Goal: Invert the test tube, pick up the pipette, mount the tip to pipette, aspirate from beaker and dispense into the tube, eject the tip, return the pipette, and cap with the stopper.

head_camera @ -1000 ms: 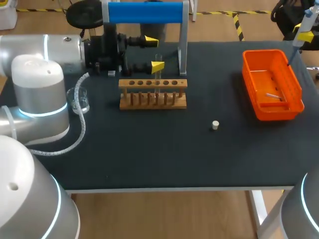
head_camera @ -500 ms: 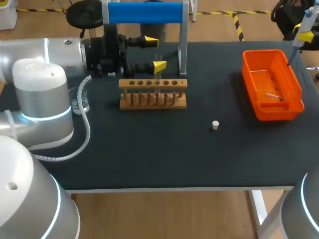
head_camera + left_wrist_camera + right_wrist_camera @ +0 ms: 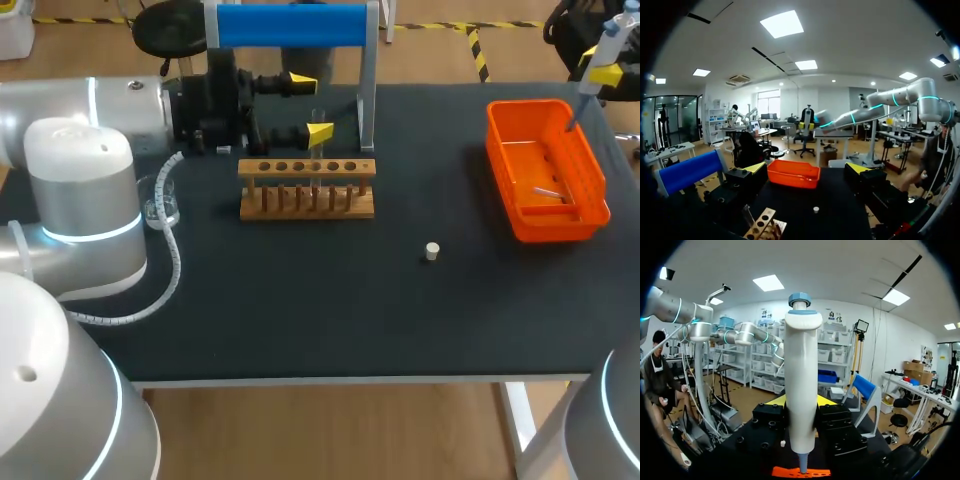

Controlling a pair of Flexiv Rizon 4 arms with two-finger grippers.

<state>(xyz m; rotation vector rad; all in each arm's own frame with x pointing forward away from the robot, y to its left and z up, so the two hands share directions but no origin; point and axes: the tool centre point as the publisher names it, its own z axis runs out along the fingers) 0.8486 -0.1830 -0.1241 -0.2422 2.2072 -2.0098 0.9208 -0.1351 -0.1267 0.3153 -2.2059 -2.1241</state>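
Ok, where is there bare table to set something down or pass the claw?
Widest bare patch: the front strip between the rack and the near table edge. Also bare between the rack and the orange tray, save the stopper. Crowded: back left, where left claw, rack, beaker and blue-topped stand cluster.

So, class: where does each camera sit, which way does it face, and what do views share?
Head view: above and behind the robot, looking down on the table; the left arm shows at left.
Left wrist view: on the left wrist, facing past the rack to the orange tray; open left pincer shows.
Right wrist view: on the right wrist, facing the tray; right pincer shows, shut on the pipette.
Shared: all three show the tray.
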